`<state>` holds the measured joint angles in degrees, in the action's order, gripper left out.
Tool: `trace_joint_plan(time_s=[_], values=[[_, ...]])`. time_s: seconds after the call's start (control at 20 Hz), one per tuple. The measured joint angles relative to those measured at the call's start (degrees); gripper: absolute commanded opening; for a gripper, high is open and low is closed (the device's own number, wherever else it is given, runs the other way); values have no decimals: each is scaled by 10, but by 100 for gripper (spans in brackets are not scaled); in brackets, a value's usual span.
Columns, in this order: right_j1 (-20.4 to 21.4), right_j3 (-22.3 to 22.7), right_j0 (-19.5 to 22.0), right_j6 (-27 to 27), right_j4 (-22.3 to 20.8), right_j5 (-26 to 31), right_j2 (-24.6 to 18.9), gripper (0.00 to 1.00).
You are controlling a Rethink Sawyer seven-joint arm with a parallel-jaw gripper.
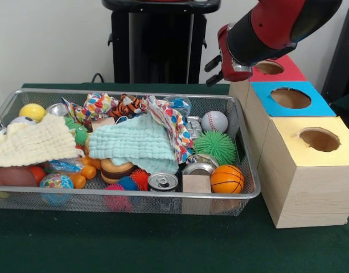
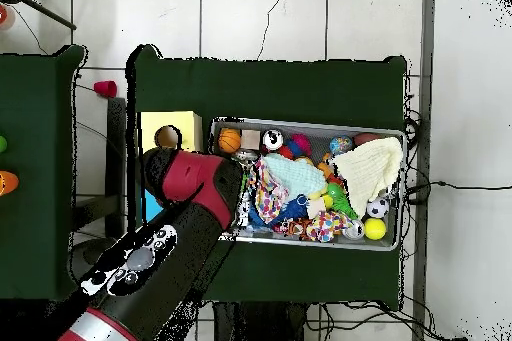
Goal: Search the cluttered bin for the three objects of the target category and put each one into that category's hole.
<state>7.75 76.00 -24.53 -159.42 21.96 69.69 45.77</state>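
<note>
The silver wire-mesh bin (image 1: 106, 195) is full of toys and cloths; it also shows in the overhead view (image 2: 300, 124). A see-through crinkly bottle (image 1: 180, 104) lies at the bin's back, and another glinting one (image 1: 193, 126) lies beside the baseball. A third clear piece (image 1: 59, 166) peeks out under the cream cloth. The blue-topped box's hole (image 1: 290, 98) is empty. My gripper (image 1: 213, 70) hangs above the bin's back right corner, beside the red-topped box, with its fingers apart and nothing between them. In the overhead view the arm (image 2: 190, 192) hides the gripper and the blue box.
The red-topped box (image 1: 274, 68) stands behind the blue one and the yellow-topped box (image 1: 317, 138) in front. In the bin lie metal cans (image 1: 163, 181), an orange ball (image 1: 226, 178), a green spiky ball (image 1: 215, 146), a baseball (image 1: 214, 120), a teal cloth (image 1: 137, 142) and a cream cloth (image 1: 32, 142).
</note>
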Motion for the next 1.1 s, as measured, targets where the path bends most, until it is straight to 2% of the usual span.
trace_joint_plan(time_s=[0.25,0.4,0.8,1.1], values=[[-1,3,5,0,0,-35,0,100],[-2,8,6,0,0,-86,0,100],[-11,28,7,0,0,-174,-1,100],[-25,40,7,0,0,-182,-1,100]])
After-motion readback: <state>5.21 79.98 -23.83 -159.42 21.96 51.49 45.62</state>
